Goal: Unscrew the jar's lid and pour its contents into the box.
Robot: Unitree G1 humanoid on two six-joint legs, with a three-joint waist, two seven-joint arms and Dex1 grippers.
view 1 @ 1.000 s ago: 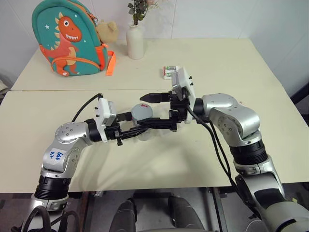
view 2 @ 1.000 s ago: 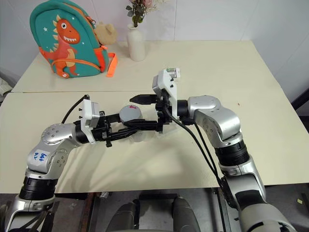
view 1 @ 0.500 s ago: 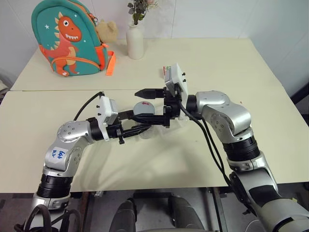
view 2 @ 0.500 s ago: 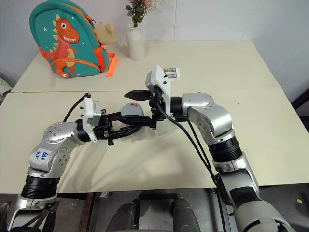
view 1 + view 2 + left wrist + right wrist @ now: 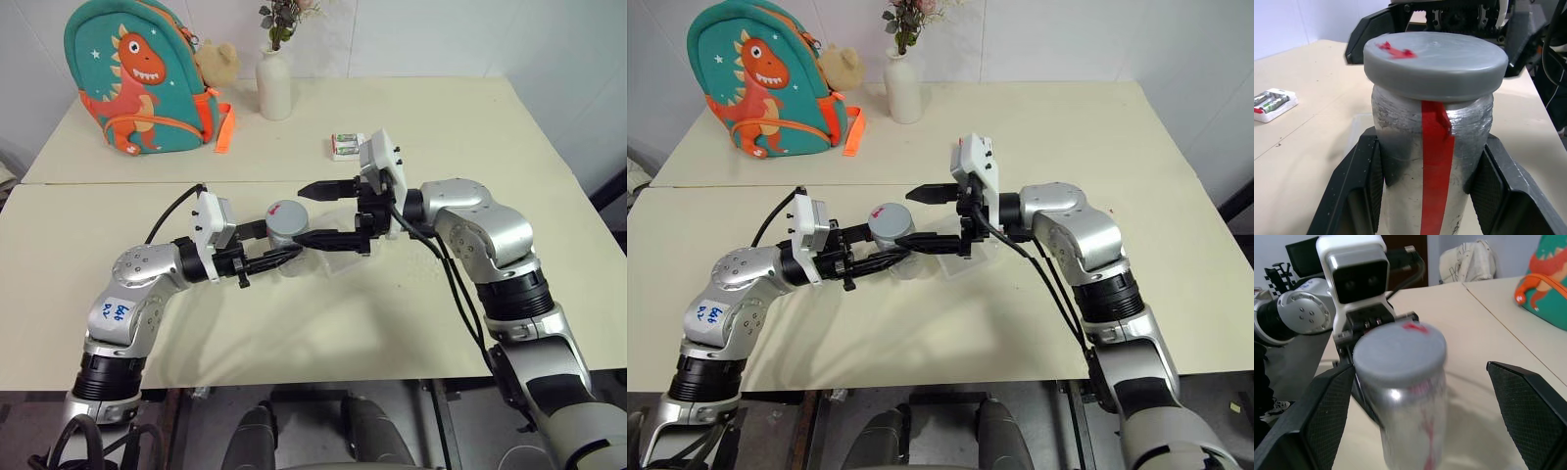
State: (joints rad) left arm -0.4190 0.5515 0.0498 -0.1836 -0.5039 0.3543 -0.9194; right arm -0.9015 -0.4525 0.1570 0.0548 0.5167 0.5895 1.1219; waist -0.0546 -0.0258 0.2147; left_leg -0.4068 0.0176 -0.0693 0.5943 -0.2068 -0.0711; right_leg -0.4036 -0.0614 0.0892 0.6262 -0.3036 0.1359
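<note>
Since the earlier frames the right gripper (image 5: 315, 212) has drawn back to the right, but its spread fingers still stand on either side of the lid (image 5: 286, 212). Its fingers are wide apart, one on the far side and one on the near side, pointing left toward the jar, and they hold nothing. In the right wrist view the two black fingertips (image 5: 1322, 416) frame the jar without touching it.

Left gripper (image 5: 278, 254): fingers pressed onto the jar's body from both sides, holding it upright above the table (image 5: 294, 323). In the left wrist view the pads (image 5: 1364, 188) grip the silvery wall below the lid, and a red strip runs down the jar's front. The left arm has not shifted.

Lid: grey, round, seated on top of the jar, with a small red mark on its upper face. Contents: not visible, since the jar is closed.

Box (image 5: 338, 259): clear plastic, lying flat on the table just right of the jar, below the right gripper's near finger.

Outward from the work area:
- White-and-green pack (image 5: 346, 146): on the far table, beyond the right gripper.
- White vase (image 5: 274, 86) with a sprig of flowers: far side, centre.
- Dinosaur backpack (image 5: 137, 78): far left, with a small plush toy (image 5: 217, 65) between it and the vase.
</note>
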